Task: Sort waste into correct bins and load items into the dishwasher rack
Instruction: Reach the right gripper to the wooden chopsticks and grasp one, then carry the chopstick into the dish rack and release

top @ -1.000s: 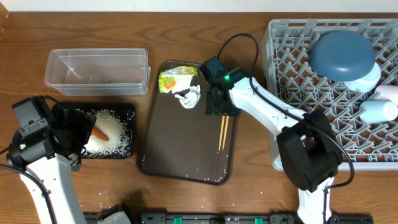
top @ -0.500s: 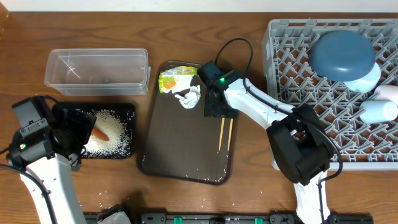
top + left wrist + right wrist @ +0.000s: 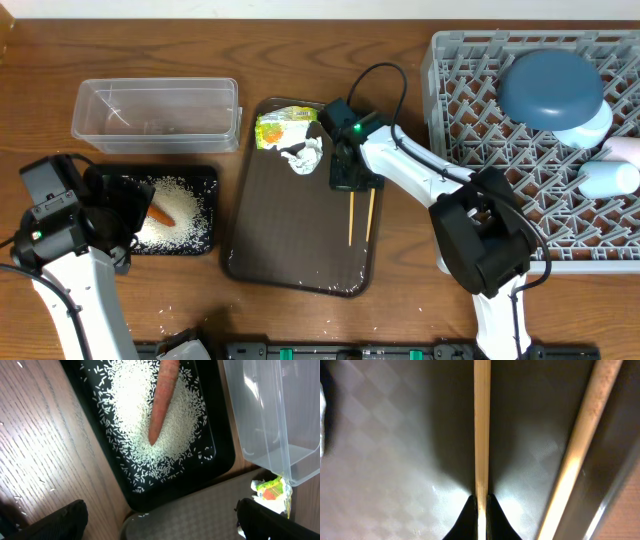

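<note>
Chopsticks (image 3: pixel 351 218) just inside brown tray (image 3: pixel 290 235) rim

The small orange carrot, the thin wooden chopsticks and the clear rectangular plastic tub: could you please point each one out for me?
small orange carrot (image 3: pixel 162 402), left wrist view, mid-body.
thin wooden chopsticks (image 3: pixel 351 218), overhead view, left stick's shaft.
clear rectangular plastic tub (image 3: pixel 160 115), overhead view, bare floor.

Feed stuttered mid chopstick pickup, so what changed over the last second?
The right gripper slid slightly along the brown tray and now pinches one chopstick. The pair, close together before, has spread, with the second chopstick lying apart beside it. The arm's elbow swung toward the tray. Unchanged: left gripper, carrot, rice, tissue, wrapper.
</note>
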`<control>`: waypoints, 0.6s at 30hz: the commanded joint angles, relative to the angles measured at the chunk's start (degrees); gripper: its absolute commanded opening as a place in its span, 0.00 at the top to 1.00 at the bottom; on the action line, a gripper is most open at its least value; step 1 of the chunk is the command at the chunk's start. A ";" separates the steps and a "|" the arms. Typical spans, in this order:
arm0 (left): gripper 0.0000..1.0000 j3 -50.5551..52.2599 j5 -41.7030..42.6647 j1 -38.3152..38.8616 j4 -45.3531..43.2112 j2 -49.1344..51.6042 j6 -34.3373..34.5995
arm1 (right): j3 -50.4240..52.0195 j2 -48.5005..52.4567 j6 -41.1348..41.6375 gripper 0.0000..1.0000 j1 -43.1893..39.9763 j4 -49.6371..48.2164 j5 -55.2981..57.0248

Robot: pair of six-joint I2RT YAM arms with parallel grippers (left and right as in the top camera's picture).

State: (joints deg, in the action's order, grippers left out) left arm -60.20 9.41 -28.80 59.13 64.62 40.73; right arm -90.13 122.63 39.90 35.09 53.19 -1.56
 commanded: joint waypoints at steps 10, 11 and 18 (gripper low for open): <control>0.03 -1.16 -0.94 -0.24 0.17 0.11 0.50 | -17.46 -21.75 -25.75 0.99 -14.19 5.88 -3.15; 0.03 -1.16 -0.94 -0.24 0.17 0.11 0.50 | -17.44 -23.52 -29.33 0.99 -15.87 5.99 -2.93; 0.03 -1.16 -0.96 -0.24 0.17 0.11 0.50 | -16.06 -25.75 -35.32 0.99 -26.51 10.05 -0.87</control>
State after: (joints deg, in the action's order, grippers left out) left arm -60.20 9.41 -28.80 59.13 64.62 40.73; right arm -108.38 93.78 10.00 11.44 62.63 -3.31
